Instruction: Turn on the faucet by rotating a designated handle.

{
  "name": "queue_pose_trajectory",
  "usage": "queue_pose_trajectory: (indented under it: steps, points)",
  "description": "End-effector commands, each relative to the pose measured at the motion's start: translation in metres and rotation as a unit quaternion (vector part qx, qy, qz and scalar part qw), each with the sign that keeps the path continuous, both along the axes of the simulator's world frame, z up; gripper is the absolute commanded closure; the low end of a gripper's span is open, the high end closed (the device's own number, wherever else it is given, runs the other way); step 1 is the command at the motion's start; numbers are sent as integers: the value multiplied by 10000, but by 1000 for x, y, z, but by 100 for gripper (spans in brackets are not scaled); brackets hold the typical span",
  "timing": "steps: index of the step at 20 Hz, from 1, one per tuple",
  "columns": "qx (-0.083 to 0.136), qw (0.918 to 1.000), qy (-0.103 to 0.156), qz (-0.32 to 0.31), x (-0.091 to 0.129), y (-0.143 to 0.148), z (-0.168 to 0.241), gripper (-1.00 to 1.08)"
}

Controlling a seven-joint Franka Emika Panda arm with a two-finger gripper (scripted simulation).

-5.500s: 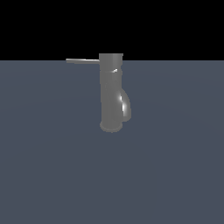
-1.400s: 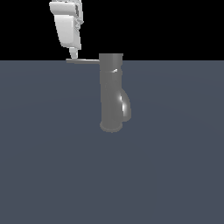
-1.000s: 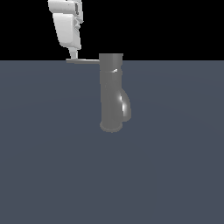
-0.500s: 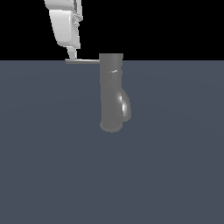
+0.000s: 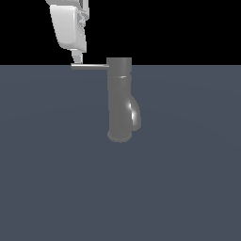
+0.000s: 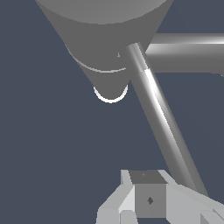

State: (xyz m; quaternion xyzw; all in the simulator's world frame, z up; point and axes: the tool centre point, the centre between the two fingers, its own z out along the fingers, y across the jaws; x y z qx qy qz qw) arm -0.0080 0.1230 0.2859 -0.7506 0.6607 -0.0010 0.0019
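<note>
The faucet [image 5: 119, 101] is a dark grey upright cylinder with a flared base and a spout bulge on its exterior-view right side. The handle [image 5: 90, 66] is a thin grey rod sticking out level from the cylinder's top toward the exterior view's left. My white gripper [image 5: 75, 60] hangs from above, its fingertips touching or just above the rod's outer end. The fingers look pressed together with nothing between them. In the wrist view the faucet [image 6: 105, 39] is seen from above. The handle [image 6: 162, 118] runs from it to beside my gripper [image 6: 148, 197].
The faucet stands on a flat dark blue-grey floor [image 5: 56, 179]. The background above the floor line is black. The spout [image 6: 188, 52] shows as a thick grey bar in the wrist view.
The gripper came into view above the handle's end, and over the last second it has edged slightly toward the exterior view's left. The handle looks slightly turned.
</note>
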Motion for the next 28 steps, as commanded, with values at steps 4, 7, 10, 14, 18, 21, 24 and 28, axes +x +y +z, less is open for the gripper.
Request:
queue_pose_trajectory:
  steps: [4,7,10,14,18,21,24,28]
  points:
    - [-7,10000,21,6,-19,-3,0,108]
    - [-8,10000,20,4,-28,-5,0,108]
    - [-8,10000,20,4,-34,-6,0,108]
    - [-8,10000,5,4,-37,-15,0,108]
    - [-7,10000,7,4,-47,-29,0,108]
    - [-7,10000,10,4,-54,-39,0,108]
    - [-7,10000,10,4,-62,-50,0,108]
    - [-7,10000,15,4,-72,-64,0,108]
